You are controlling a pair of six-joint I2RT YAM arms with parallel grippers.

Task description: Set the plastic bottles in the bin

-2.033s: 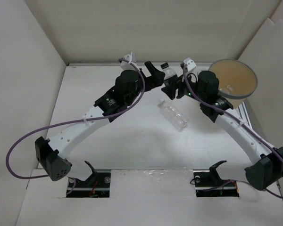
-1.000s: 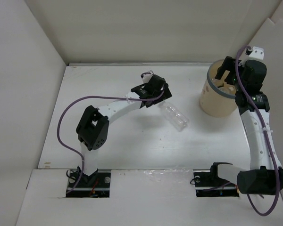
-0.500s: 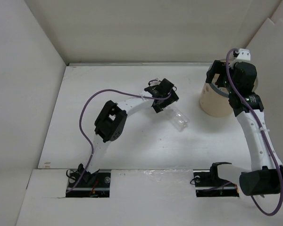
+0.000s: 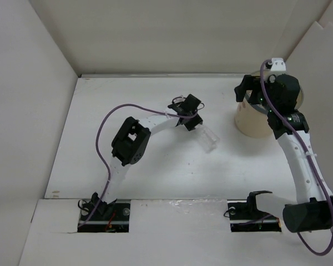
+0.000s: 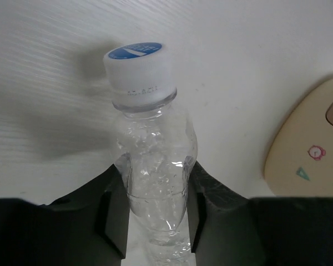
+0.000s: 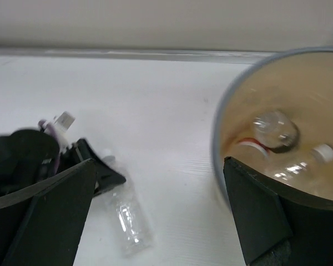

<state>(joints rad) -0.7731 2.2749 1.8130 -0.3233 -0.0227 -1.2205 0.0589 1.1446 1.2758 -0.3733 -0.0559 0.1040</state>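
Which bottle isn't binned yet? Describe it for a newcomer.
Find the tan bin at the table's far right. Left of it, a clear bottle lies held by the left hand. It alone is outside the bin, its white cap topped blue.

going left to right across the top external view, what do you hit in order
left gripper → clear bottle → tan bin

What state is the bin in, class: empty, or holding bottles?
Holding bottles. The right wrist view looks down into the bin and shows clear plastic bottles lying on its floor, one of them white-capped.
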